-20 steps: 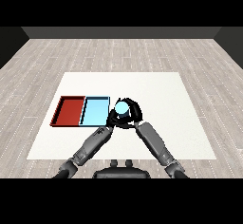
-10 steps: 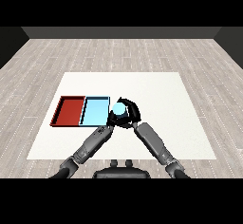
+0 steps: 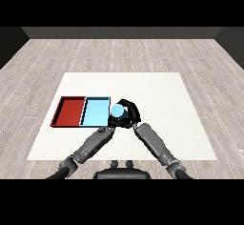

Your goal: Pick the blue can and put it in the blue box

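Though unlabelled, blue can (image 3: 117, 110) in right hand (image 3: 129, 116)

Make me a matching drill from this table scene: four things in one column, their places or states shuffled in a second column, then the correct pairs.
Things:
1. red tray
2. light blue tray
3. blue can
4. right hand

Places or states:
A. held in a hand, at the right edge of the light blue tray
B. curled round the can
C. furthest to the left on the table
D. lies between the red tray and the can

Pairs: 1-C, 2-D, 3-A, 4-B
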Controlling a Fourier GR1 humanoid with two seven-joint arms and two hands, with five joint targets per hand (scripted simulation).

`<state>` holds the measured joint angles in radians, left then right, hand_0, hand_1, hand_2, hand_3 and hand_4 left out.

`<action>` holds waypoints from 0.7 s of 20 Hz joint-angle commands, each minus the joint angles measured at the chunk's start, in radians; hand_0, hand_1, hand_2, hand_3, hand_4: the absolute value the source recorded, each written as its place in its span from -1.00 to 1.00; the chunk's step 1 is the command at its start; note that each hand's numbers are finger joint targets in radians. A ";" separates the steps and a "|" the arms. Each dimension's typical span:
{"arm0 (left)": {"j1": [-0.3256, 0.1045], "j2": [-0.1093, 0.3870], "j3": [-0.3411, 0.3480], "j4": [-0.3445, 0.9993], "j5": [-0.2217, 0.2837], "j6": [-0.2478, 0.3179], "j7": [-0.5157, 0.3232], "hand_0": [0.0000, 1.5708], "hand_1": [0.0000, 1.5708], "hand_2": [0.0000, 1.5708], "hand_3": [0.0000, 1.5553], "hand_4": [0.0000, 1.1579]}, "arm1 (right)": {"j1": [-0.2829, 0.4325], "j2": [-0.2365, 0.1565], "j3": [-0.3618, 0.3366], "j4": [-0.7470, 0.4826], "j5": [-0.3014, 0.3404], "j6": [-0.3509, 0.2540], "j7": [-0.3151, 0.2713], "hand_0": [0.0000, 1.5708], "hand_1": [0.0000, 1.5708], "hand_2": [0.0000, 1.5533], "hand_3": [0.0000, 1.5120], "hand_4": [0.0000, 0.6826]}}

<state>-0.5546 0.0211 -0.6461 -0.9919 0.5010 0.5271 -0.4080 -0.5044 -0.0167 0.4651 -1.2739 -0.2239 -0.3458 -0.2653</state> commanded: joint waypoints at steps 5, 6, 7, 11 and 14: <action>-0.091 -0.020 -0.002 0.111 0.038 0.073 0.037 1.00 1.00 0.99 0.88 0.94 | -0.022 0.016 -0.008 -0.044 -0.029 0.017 0.031 0.81 0.81 0.88 0.81 0.55; -0.084 -0.020 0.015 0.027 -0.028 0.124 0.119 1.00 1.00 0.98 0.88 0.95 | -0.007 0.016 0.031 -0.029 -0.039 -0.019 0.020 0.80 0.80 0.87 0.81 0.54; -0.072 -0.020 0.026 0.036 -0.047 0.102 0.120 1.00 1.00 0.98 0.87 0.96 | -0.051 0.016 0.015 0.015 -0.059 0.004 -0.009 0.81 0.81 0.87 0.82 0.55; -0.062 -0.018 0.076 0.044 -0.091 0.087 0.096 1.00 1.00 0.99 0.89 0.97 | -0.004 0.016 -0.001 -0.008 -0.033 0.012 -0.019 0.82 0.82 0.88 0.82 0.55; -0.025 -0.020 0.010 0.025 -0.079 0.132 0.072 1.00 1.00 0.98 0.89 0.97 | -0.034 0.016 0.024 0.031 -0.078 -0.015 -0.024 0.70 0.70 0.81 0.72 0.45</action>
<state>-0.5801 0.0222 -0.6322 -0.9684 0.4418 0.6336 -0.3466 -0.5372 -0.0165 0.4712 -1.2581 -0.2743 -0.3502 -0.2836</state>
